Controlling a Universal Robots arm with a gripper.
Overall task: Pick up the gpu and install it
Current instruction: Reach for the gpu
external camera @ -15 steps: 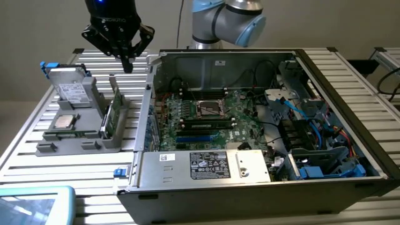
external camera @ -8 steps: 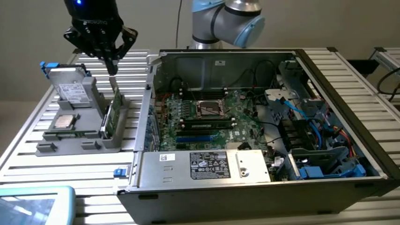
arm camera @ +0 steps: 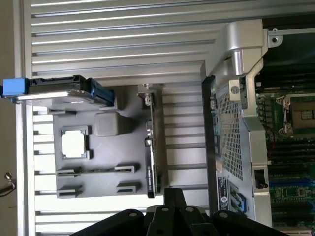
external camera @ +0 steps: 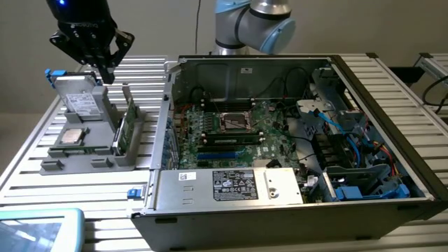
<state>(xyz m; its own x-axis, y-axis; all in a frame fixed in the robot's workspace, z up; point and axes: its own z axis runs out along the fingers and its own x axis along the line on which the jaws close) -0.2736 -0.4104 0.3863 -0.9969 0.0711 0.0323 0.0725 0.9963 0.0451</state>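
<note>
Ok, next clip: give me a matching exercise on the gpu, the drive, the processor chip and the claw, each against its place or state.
1 gpu
2 drive
3 processor chip
4 claw

A lying flat in the grey tray
B shut, above the tray, holding nothing
C on edge, tray side nearest the computer case
D silver, blue tab

Pairs: 1-C, 2-D, 3-A, 4-B.

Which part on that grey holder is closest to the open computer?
The gpu, the slim upright card; drive and square chip sit farther off.
</note>
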